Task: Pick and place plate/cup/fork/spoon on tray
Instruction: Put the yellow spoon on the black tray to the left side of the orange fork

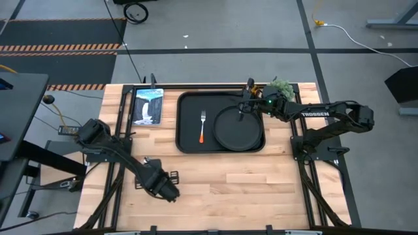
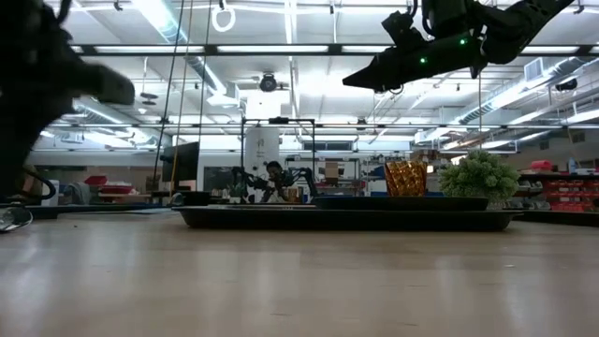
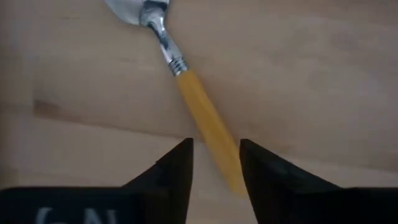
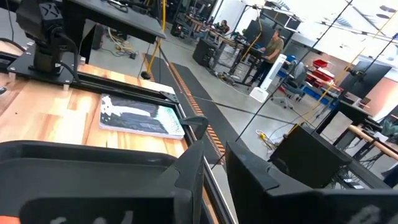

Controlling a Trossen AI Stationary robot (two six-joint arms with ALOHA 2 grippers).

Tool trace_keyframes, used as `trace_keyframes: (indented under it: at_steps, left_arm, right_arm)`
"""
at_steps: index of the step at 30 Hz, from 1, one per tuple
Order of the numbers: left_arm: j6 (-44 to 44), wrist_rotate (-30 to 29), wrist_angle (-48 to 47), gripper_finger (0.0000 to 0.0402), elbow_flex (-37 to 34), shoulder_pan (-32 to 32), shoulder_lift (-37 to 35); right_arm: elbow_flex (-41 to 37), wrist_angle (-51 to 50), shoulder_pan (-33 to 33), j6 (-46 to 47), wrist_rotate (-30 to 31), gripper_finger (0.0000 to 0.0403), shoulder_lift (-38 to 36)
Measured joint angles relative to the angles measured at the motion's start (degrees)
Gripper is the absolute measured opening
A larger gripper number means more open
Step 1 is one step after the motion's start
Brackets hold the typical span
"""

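The black tray [image 1: 186, 140] lies at the table's far middle. On it lie the round black plate [image 1: 238, 128] and the red-handled fork [image 1: 202, 128]. The amber cup [image 2: 405, 178] stands by the tray's far right corner, next to a green plant [image 2: 479, 176]. My right gripper [image 4: 216, 171] hangs high above the tray's far right part [image 1: 243, 108], slightly open and empty. My left gripper [image 3: 216, 171] is low over the table's near left [image 1: 171, 192], open. Its fingers stand on either side of the yellow handle of the spoon [image 3: 186, 81], near the handle's free end. The spoon lies flat on the wood.
A picture booklet [image 1: 147, 106] lies on the table left of the tray. The plant [image 1: 281, 88] stands at the table's far right, close to my right arm. Bare wood [image 1: 261, 189] stretches between the tray and the near edge. A person [image 4: 272, 46] shows far off in the room.
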Motion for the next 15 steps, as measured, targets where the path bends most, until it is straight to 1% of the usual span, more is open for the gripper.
trace_keyframes:
  at_steps: [4, 7, 11, 15]
  left_arm:
    - [-0.7, 0.2, 4.8, 0.0175, -4.3, 1.0, 0.0]
    - [-1.2, 2.0, 8.5, 0.0191, -7.2, 1.6, 0.0]
    - [-1.3, 2.6, 11.9, 0.0192, -9.8, 1.7, -0.4]
    - [-0.9, 2.5, 12.5, 0.0173, -10.0, 1.8, -0.5]
  right_arm:
    - [0.0, -0.3, 0.0, 0.4, 0.0, 0.0069, 0.0]
    - [0.0, -0.4, 0.0, 0.8, -0.1, 0.0065, 0.0]
    - [0.0, -0.6, 0.0, 0.8, -0.1, 0.0059, 0.0]
    - [0.0, -0.6, 0.0, 0.8, -0.1, 0.0055, 0.0]
